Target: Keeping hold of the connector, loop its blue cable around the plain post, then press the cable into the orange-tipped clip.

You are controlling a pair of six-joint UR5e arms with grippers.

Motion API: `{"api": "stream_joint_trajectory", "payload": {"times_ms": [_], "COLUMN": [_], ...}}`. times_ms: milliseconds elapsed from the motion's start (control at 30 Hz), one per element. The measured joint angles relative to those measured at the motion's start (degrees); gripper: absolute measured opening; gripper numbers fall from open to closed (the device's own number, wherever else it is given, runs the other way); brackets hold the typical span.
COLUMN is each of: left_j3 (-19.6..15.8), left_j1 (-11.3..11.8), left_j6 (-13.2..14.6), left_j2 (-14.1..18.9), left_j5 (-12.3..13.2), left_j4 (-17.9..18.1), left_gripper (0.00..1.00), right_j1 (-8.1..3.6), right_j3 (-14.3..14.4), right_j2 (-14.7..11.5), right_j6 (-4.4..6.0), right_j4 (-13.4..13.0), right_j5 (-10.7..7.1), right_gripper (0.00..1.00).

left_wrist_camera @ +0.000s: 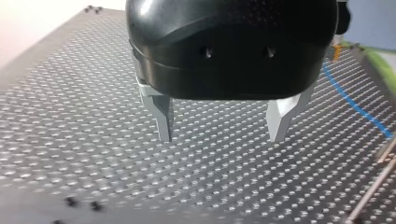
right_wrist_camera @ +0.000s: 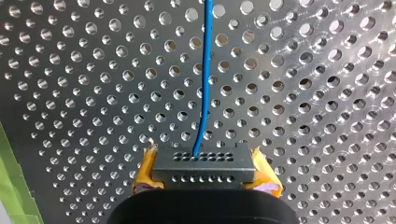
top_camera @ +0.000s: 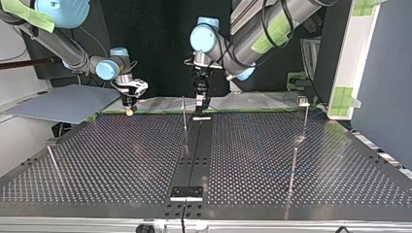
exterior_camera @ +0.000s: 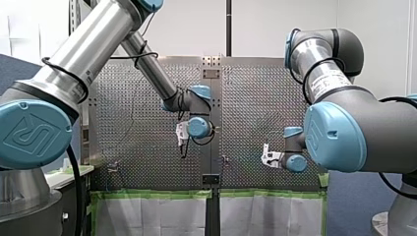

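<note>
In the right wrist view my right gripper (right_wrist_camera: 205, 179) is shut on a black connector (right_wrist_camera: 204, 163), which sits between its yellow pads (right_wrist_camera: 144, 173). The blue cable (right_wrist_camera: 205, 70) leaves the connector and runs straight ahead over the perforated plate. In the top view this gripper (top_camera: 129, 109) hangs at the far left edge of the table. My left gripper (left_wrist_camera: 222, 137) is open, its metal fingers bare, and hovers above the plate near the far middle (top_camera: 200, 104). Off to its side lie the blue cable (left_wrist_camera: 355, 105) and a small orange-tipped part (left_wrist_camera: 335, 52).
Thin metal posts stand on the perforated table (top_camera: 121, 160): one near the far middle (top_camera: 184, 116), one at the top view's right (top_camera: 293, 167), a capped one behind it (top_camera: 305, 114), a leaning one at the left (top_camera: 53, 162). A black strip (top_camera: 194, 150) runs down the middle.
</note>
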Motion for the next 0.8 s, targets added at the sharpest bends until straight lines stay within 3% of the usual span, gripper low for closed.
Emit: {"api": "stream_joint_trajectory", "payload": {"times_ms": [333,800], "left_j3": [-5.97,-13.25], "left_j1": [-0.29,-1.45], "left_j6": [0.80,0.38], "left_j2": [5.97,13.25], "left_j5": [-2.15,-1.36], "left_j4": [3.70,8.57], "left_gripper": [0.98,0.98], "right_j1": [0.06,0.00], "right_j3": [0.00,-0.01], "right_j2": [0.03,0.01], "right_j6": [0.35,0.63], "right_j4": [-0.01,0.19], "right_j5": [-0.02,0.09], "right_gripper": [0.00,0.00]}}
